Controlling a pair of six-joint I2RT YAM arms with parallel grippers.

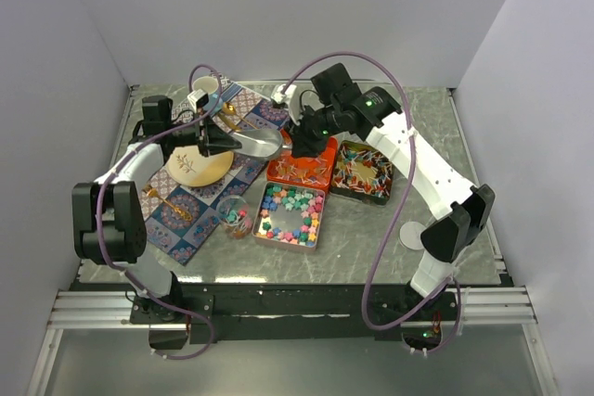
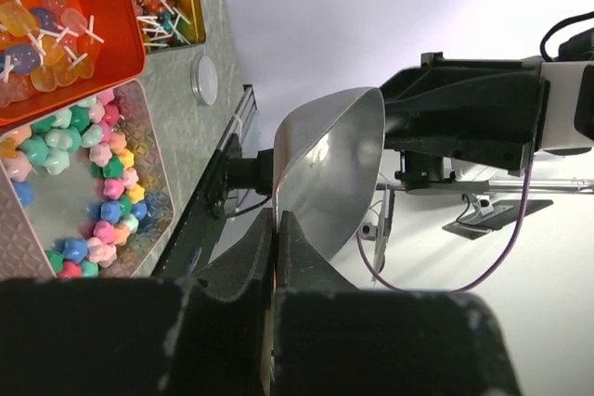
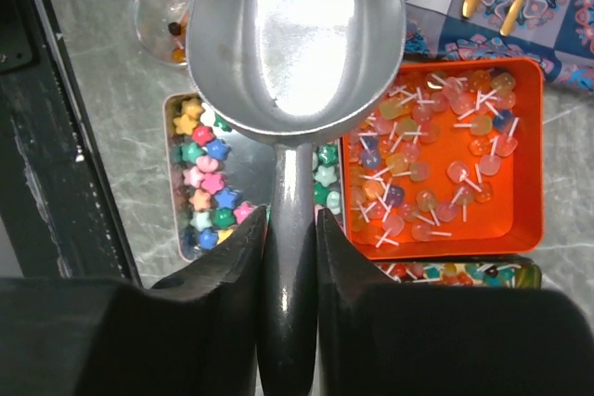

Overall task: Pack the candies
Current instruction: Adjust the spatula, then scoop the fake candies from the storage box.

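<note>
Pastel star candies lie nearest the arm bases, ringed round the bare middle of a silver tin on the bench. Just left of that tin, a small glass cup holds a few more. Just behind the tin sits an orange tin of lollipops. Behind the silver tin to the right, a patterned tin is full of small lollipops. Beyond the silver tin's far-left corner, a silver scoop is held up off the bench. Your right tool pinches its handle, and your left tool is pressed together on the thin rim of its bowl. Farther left of the tin, a round plate rests on a patterned cloth.
</note>
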